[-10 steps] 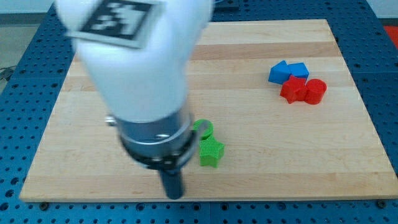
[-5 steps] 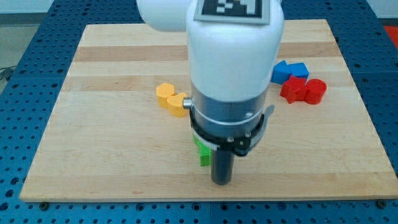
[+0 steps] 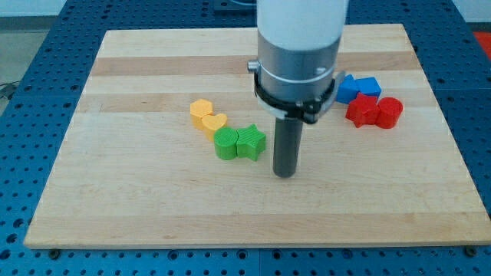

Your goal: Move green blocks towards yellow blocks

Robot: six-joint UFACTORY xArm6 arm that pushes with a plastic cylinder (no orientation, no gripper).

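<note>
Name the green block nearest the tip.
The green star block, just left of my tip; the rounder green block lies beyond it, touching the yellow blocks.

My tip [image 3: 285, 173] rests just right of the green star block [image 3: 251, 142], which touches the green round block [image 3: 226, 143].

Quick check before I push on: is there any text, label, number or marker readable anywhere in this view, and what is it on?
None: no word, number, brand or sign can be read in the current view.
The green blocks, yellow blocks, blue blocks and red blocks are all unmarked.
The wooden board carries no print.
My tip and the arm housing above it show no label.
</note>
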